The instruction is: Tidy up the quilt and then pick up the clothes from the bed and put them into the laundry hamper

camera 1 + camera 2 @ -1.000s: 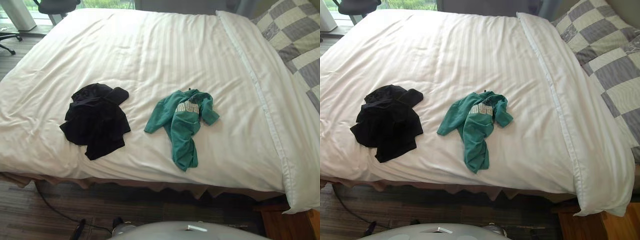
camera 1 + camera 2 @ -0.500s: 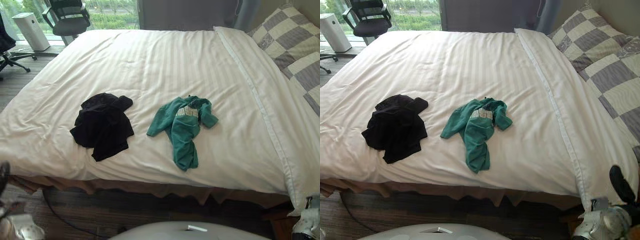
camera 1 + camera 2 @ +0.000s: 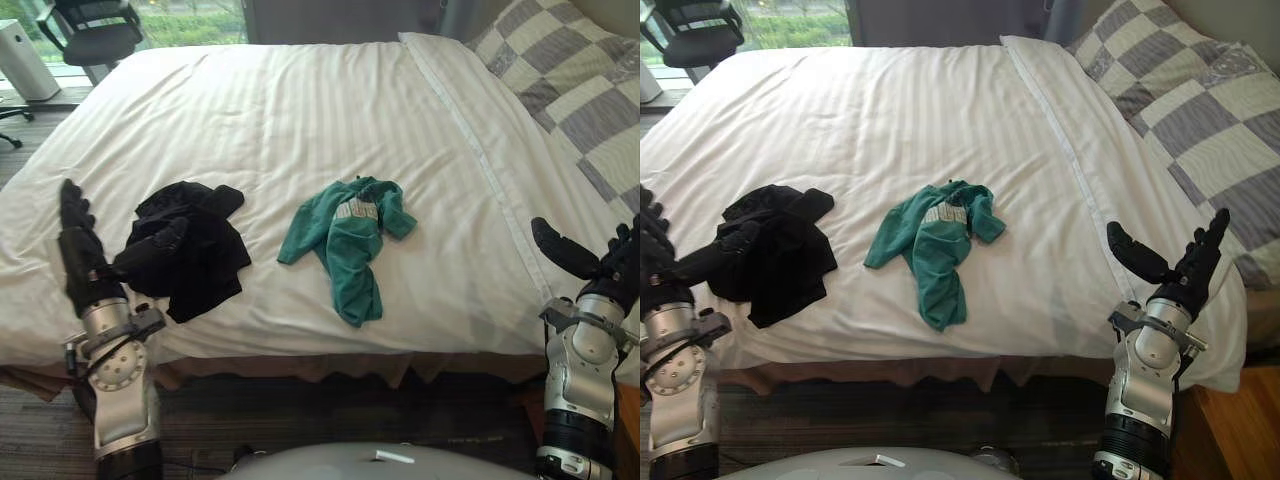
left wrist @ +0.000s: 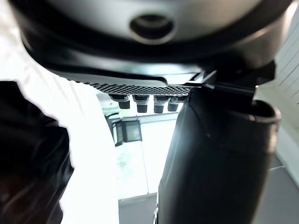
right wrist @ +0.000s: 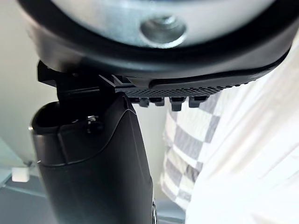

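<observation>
Both arms have risen into view at the near edge of the quilt [image 3: 300, 110] since a second ago; both garments lie as before. Left hand [image 3: 85, 268]: fingers straight, thumb spread, holding nothing, just beside the black garment [image 3: 195, 255]; I cannot tell whether my thumb touches it. Right hand [image 3: 1175, 283]: fingers spread apart, empty, at the quilt's right corner near the checked pillows [image 3: 585, 85]. Green shirt [image 3: 345, 235]: crumpled mid-quilt, between my hands, apart from the black garment.
</observation>
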{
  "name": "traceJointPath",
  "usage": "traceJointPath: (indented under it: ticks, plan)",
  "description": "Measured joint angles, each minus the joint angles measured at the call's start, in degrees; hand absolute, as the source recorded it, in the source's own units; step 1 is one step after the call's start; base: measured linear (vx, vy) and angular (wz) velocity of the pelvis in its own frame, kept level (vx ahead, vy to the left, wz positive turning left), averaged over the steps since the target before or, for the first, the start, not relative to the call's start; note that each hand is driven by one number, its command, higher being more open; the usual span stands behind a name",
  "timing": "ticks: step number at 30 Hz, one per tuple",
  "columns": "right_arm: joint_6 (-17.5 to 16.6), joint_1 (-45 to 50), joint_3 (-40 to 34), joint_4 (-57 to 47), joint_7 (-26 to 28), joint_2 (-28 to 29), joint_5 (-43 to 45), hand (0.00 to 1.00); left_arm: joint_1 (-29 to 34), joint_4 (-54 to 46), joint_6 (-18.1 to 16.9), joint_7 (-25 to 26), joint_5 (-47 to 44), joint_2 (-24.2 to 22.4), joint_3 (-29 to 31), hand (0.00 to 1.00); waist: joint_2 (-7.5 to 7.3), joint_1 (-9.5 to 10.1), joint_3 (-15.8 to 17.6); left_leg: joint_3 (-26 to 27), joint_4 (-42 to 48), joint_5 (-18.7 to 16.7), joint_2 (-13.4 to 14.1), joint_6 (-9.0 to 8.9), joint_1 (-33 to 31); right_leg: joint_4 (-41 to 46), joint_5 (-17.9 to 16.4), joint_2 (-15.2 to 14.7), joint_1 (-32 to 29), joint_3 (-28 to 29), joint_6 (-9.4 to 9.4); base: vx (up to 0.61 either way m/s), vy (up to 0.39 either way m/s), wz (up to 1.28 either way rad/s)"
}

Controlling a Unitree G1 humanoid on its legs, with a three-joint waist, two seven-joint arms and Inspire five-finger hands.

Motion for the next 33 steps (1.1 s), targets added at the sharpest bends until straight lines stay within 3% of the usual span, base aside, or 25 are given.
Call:
traceJointPath:
  ticks: [9,17,20,27,30,33]
  plan:
    - [0.8,4.2,9.4,-1.8,5.2,-0.6,-2.7,1.00,0.8,3.3,2.3,-1.4,4.4,-0.5,-1.6,1.00,0.62,-1.09,1.6,4.9,0.0,-0.9,0.2,-0.21,3.6,-0.1,1.6,0.7,-0.7,4.7,-0.51,-0.05,0.006,-0.28]
    - [2.0,6.1,11.8,-1.6,6.2,-0.6,-2.9,1.00,0.5,5.6,3.6,-0.2,6.5,0.0,1.4,1.00,1.00,-0.87,2.4,2.4,-0.2,0.1,0.4,-0.01,1.4,-0.3,1.8,0.7,-0.9,2.8,-0.46,-0.05,-0.008,0.13]
    - [2.0,5.9,11.8,-1.5,6.1,-0.8,-2.9,1.00,-1.6,5.9,3.6,0.3,7.8,2.2,2.1,1.00,0.69,0.43,3.6,-0.5,-0.1,1.6,0.4,0.30,-1.2,-0.2,1.8,0.5,-1.0,-0.1,-0.46,-0.04,-0.011,0.52]
    - [2.1,0.5,13.0,-0.7,6.1,-1.3,-4.7,1.00,-12.0,10.7,4.4,3.4,8.2,14.4,8.4,1.00,-0.61,3.59,8.5,-7.0,-0.1,5.1,0.4,1.43,-10.5,0.1,2.3,0.4,-5.2,-5.3,-0.86,-0.08,-0.005,0.41]
    - [2.1,-3.0,14.1,-0.5,5.8,-1.3,-4.7,1.00,-17.3,12.9,4.7,5.4,5.8,20.3,9.7,1.00,-2.03,5.08,10.3,-7.9,0.0,6.0,0.3,1.64,-13.2,0.3,2.9,0.4,-7.4,-5.9,-1.14,-0.03,0.001,0.12]
    - [2.0,-4.9,15.1,-0.5,5.4,-1.3,-4.3,1.00,-21.5,13.4,4.6,6.4,1.7,22.3,9.7,1.00,-2.97,5.60,12.0,-8.6,0.0,6.8,0.3,1.89,-15.4,0.9,3.0,0.4,-9.3,-6.5,-1.31,-0.04,-0.002,0.11]
